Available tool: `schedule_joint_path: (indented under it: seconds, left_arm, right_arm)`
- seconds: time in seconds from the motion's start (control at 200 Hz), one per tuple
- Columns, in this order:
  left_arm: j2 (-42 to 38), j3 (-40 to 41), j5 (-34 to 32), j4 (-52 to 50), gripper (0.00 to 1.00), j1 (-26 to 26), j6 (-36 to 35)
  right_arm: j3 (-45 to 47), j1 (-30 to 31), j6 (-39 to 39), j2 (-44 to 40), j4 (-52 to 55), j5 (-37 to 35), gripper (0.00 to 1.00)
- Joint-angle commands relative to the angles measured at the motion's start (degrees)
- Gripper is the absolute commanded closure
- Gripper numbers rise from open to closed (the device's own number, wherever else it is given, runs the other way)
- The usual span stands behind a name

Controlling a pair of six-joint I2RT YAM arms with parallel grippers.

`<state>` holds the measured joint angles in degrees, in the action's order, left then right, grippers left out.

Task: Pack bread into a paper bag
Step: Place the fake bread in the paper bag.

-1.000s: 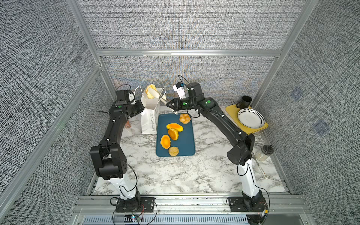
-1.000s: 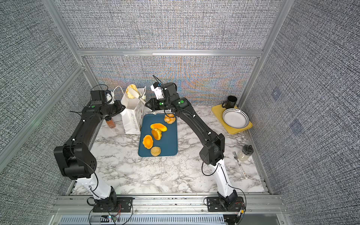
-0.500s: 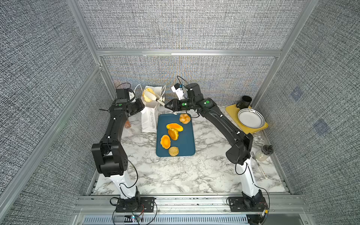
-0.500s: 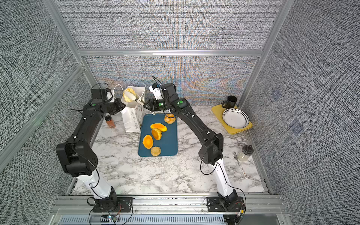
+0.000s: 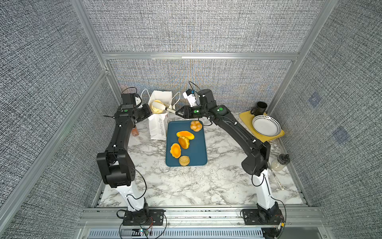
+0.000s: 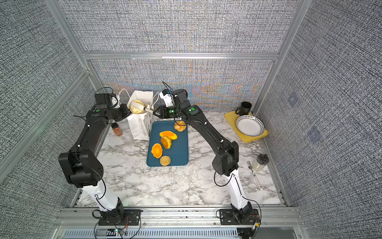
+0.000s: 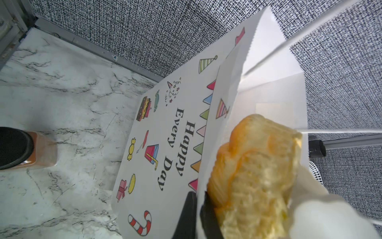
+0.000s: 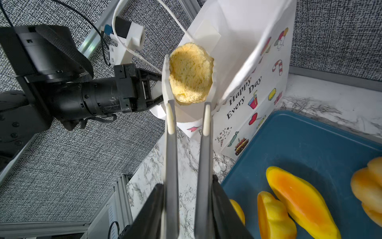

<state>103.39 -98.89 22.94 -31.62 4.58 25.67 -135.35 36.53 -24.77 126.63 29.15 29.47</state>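
The left tool [image 7: 198, 216] is clamped on the rim of the paper bag [image 5: 158, 126], with one finger outside the paper and one inside. The bag stands upright on the counter [image 5: 186, 186] with its mouth open, just beside the far left corner of the blue tray [image 5: 196, 154].

The right tool [image 5: 177, 113] is closed around a pair of metal tongs [image 8: 171, 165], and the tongs' white tips stand apart. The pale crumbly bun [image 8: 191, 74] sits in the mouth of the bag, up near the rim. It lies between the tongs' tips and close against the side the left tool holds. Whether either tip touches the bun cannot be told.

There are six pieces of bread. One is at the bag, and five lie on the tray, well apart from both tools:
- three orange ovals [image 5: 185, 135] [image 5: 184, 142] [image 5: 175, 150] bunched in the middle
- one knotted roll [image 5: 196, 126] at the far end
- one sesame bun [image 5: 184, 160] at the near edge

There is one bag, one tray and one pair of tongs. A single spice jar [image 6: 117, 129] stands on the counter to the left of the bag.
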Motion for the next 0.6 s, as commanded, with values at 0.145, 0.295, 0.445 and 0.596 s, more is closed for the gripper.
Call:
schedule_joint_path:
  seconds: [0.145, 0.295, 0.445, 0.596]
  left_arm:
    - [0.7, -0.1, -0.8, -0.8, 0.98, 0.3, -0.2]
    - [1.1, -0.1, -1.2, -0.8, 0.98, 0.3, 0.0]
    - [1.3, -0.3, -1.5, -0.7, 0.98, 0.3, 0.1]
    - [1.5, -0.8, -3.1, -1.0, 0.98, 0.3, 0.3]
  right_arm:
    - [0.0, 0.1, 1.5, -1.6, -3.4, -2.1, 0.62]
    - [0.5, 0.2, 2.4, -2.7, -3.2, -4.5, 0.62]
    - [1.2, 0.1, 2.6, -3.3, -3.8, -5.5, 0.62]
    - [0.8, 0.1, 3.4, -3.7, -3.8, -5.7, 0.62]
